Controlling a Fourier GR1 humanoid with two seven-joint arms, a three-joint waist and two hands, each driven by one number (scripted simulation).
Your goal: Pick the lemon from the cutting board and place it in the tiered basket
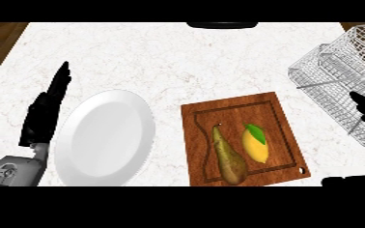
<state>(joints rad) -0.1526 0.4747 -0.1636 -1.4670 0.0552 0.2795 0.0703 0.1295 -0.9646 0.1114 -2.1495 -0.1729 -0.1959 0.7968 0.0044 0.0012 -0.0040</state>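
White marble-patterned counter (185, 58) fills my head view, with a strip of brown wood showing at its upper left corner.

On the counter: a white plate (104, 137) lying left of centre, bare, looking taller than wide from this angle.

Wire tiered basket (333, 75) sits at the right edge, upper right of the board, tilted in perspective; its mesh runs out of view on the right.

Wooden cutting board (242, 111) lies right of the plate, just beside it but apart, turned slightly. It has a groove around its border and a small hole at its lower right corner.

My left hand (44, 111) shows at the left edge, left of the plate, black fingers straight and pointing up the view, holding nothing. Grey forearm enters from the lower left corner.

On the board, a brownish-green pear (230, 158) lies lengthwise, stem end toward the top, on the left half.

Lemon (255, 144), with a green leaf at its upper end, rests on the board's right half, just beside the pear; I cannot tell whether they touch.

My right hand (355, 99) appears only as small dark shapes at the right edge, in front of the basket; I cannot tell how its fingers are set. Well apart from the lemon.
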